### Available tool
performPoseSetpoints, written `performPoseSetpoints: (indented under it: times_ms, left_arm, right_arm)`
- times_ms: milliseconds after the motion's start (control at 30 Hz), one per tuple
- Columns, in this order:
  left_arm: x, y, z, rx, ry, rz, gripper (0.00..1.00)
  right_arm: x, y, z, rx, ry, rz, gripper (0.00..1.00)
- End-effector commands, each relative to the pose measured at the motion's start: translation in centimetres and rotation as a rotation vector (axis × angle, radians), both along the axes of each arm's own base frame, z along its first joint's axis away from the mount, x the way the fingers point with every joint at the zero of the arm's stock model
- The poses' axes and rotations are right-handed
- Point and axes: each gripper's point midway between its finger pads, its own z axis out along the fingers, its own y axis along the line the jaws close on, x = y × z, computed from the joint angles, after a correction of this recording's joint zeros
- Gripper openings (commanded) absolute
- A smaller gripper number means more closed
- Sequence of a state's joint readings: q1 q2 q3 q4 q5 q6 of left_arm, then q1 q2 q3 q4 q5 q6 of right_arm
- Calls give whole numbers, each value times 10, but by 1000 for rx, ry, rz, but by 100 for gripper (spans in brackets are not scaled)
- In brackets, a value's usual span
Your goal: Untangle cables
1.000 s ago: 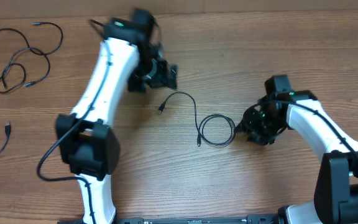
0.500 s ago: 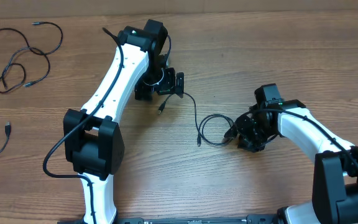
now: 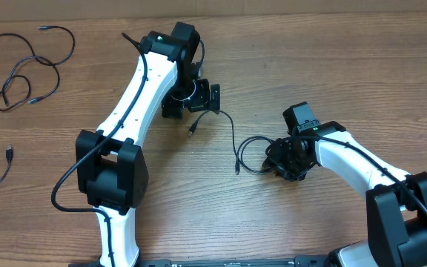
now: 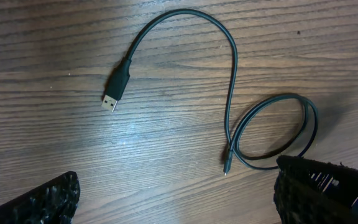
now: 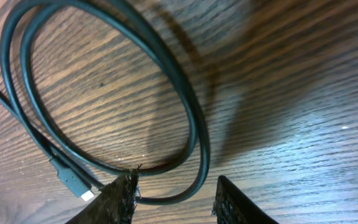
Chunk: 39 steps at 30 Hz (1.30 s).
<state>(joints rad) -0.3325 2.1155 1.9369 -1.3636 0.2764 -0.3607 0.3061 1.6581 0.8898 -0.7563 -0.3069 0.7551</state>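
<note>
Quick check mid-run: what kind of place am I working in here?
Probably a robotics lab bench rather than a home: a wood-grain table, two white robot arms working over it, and only thin black cables laid out.

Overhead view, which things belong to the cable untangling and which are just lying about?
In the job now: looped cable, its USB plug, left tool, right tool.
Lying about: cable tangle at far left, single cable at the left edge. Neither tool is near them, though they likely belong to the wider job.
</note>
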Motion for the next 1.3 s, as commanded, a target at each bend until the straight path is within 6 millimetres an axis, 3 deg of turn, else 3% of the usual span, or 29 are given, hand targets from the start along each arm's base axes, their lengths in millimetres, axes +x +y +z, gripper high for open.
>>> performPoseSetpoints:
  times_ms: [0, 100, 467, 667, 800, 933, 1067, 1267]
  left_arm:
    - [-1, -1, 3, -6, -2, 7, 100]
    - [-1, -1, 3, -6, -2, 7, 100]
    - [-2, -2, 3, -6, 0, 6, 100]
    - [-5, -1, 3, -2, 12, 6, 100]
    - [-11, 0, 3, -5, 34, -6, 100]
    - [-17, -16, 9, -106, 52, -70, 100]
    - [-22, -30, 17, -205, 68, -102, 100]
    - [-29, -51, 28, -339, 66, -184, 100]
  right_arm:
    - [1, -5, -4, -45, -2, -25, 41]
    - [5, -8, -5, -64, -22, -28, 38]
    - [13, -5, -3, -48, -53, -28, 4]
    - [22, 10, 15, 41, -101, 62, 4]
    - [34, 19, 55, 104, -179, 136, 4]
    - [41, 34, 120, 195, -341, 298, 4]
    - [38, 39, 185, 242, -492, 371, 4]
    - [23, 44, 257, 320, -696, 404, 4]
